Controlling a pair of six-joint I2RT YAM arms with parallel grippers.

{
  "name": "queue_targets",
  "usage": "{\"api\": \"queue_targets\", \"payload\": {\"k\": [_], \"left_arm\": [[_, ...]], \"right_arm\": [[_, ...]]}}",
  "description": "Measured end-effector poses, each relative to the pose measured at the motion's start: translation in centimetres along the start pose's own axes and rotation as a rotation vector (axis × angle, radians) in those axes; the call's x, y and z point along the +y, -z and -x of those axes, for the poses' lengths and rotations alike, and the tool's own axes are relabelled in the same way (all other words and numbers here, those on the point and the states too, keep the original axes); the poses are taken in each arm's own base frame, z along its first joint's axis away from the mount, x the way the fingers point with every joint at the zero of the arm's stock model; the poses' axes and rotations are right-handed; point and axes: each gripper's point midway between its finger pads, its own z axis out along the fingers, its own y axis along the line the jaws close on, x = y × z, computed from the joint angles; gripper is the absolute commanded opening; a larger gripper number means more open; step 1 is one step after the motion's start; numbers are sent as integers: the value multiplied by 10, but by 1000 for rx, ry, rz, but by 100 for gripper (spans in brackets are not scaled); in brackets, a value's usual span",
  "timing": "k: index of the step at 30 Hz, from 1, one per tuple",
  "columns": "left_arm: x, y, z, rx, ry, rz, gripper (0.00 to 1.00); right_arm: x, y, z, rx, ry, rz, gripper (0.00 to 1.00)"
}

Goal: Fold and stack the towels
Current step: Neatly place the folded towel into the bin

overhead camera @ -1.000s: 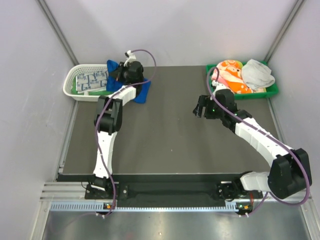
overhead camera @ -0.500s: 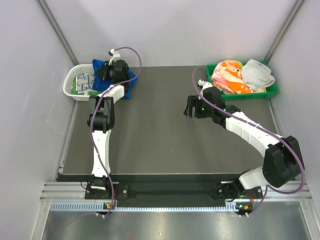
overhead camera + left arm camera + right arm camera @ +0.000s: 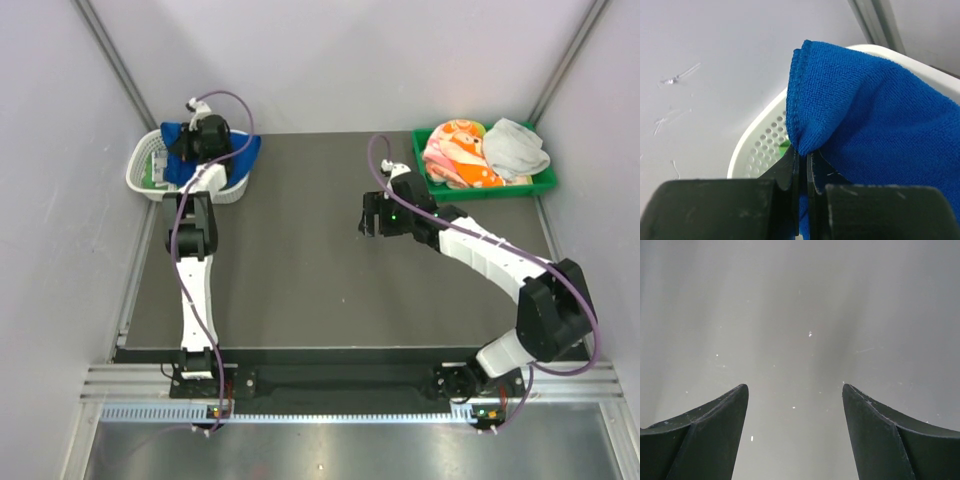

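Observation:
My left gripper (image 3: 190, 148) is shut on the royal blue towel (image 3: 240, 153) and holds it over the white mesh basket (image 3: 140, 165) at the back left. In the left wrist view the jaws (image 3: 802, 155) pinch a fold of the blue towel (image 3: 875, 125) above the basket rim (image 3: 747, 150). A white towel with grey-blue squares (image 3: 157, 168) lies in the basket, partly covered. My right gripper (image 3: 373, 216) is open and empty above the dark mat; its wrist view (image 3: 795, 390) shows only bare mat. An orange-pink print towel (image 3: 452, 152) and a grey towel (image 3: 514, 146) lie in the green tray (image 3: 540, 184).
The dark mat (image 3: 300, 270) covers the table between the arms. Grey walls close in the left, back and right. The basket stands at the mat's back left corner, the green tray at the back right corner.
My left gripper has carried the blue towel leftward off the mat to over the basket. My right gripper has moved left, away from the tray, still open.

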Motion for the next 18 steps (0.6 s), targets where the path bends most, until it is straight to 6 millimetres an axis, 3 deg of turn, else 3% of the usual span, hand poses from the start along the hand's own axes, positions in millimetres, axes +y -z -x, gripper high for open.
{"api": "queue_targets", "payload": {"k": [8, 10, 11, 12, 15, 18], "left_arm": [[19, -34, -9, 52, 42, 10, 2], [20, -37, -12, 67, 44, 4, 24], [20, -38, -13, 72, 50, 2, 42], [20, -39, -13, 77, 51, 0, 50], [16, -38, -18, 90, 68, -6, 66], [12, -38, -25, 106, 71, -10, 69]], "right_arm": [[3, -7, -9, 30, 16, 0, 76], [3, -9, -12, 40, 20, -2, 76], [3, -10, -13, 43, 21, -3, 76], [3, -10, -13, 44, 22, -3, 75], [5, -10, -13, 44, 25, -1, 76], [6, -10, -11, 37, 28, -6, 76]]}}
